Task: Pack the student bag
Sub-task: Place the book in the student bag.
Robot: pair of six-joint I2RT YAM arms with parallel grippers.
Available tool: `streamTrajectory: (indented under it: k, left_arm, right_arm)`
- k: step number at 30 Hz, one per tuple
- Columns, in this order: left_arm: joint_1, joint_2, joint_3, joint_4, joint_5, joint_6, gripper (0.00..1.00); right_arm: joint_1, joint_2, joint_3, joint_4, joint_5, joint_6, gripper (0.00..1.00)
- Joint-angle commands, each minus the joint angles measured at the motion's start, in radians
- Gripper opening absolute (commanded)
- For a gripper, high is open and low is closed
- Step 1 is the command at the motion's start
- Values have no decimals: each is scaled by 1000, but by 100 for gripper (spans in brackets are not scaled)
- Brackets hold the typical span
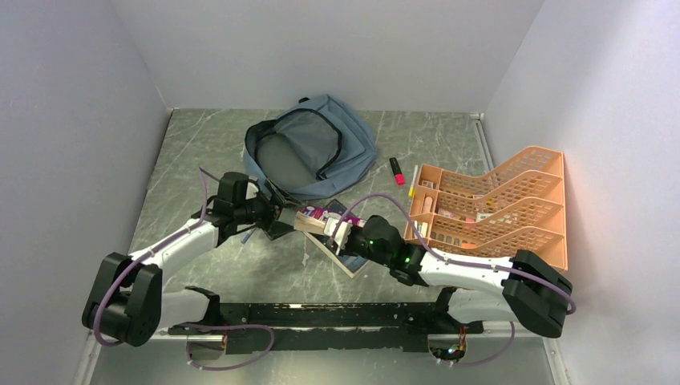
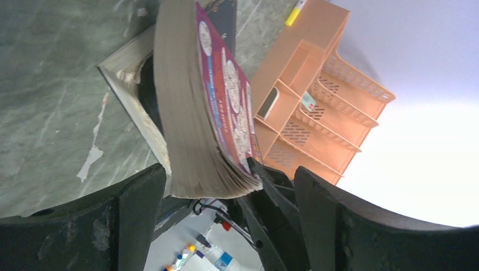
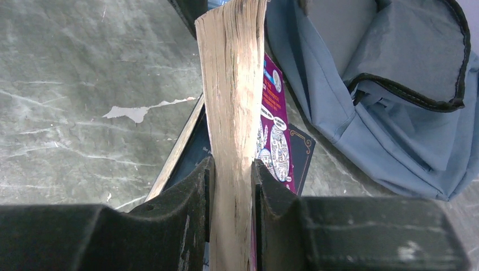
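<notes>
We identify the student bag, upper centre of the top view, as soft, matt cloth. The paperback book shows a rough, yellowed paper page block and a glossy printed cover. The tray organiser is matt orange plastic mesh. The table looks smooth and stone-patterned, with a pale worn patch. The fingers of the right gripper are matt black and grainy.

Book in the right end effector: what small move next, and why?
Probably close the left end effector on the book: its free end lies between those open fingers, while the right end effector pinches the other end.
</notes>
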Motion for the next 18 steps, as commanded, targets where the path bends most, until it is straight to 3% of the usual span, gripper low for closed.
streamTrajectory:
  k: [1, 18]
  left_arm:
    - [-7, -44, -13, 88, -11, -71, 88]
    - [-9, -44, -31, 54, -4, -30, 88]
  right_arm:
    - [10, -36, -6, 44, 0, 6, 0]
    - [13, -12, 24, 114, 2, 17, 0]
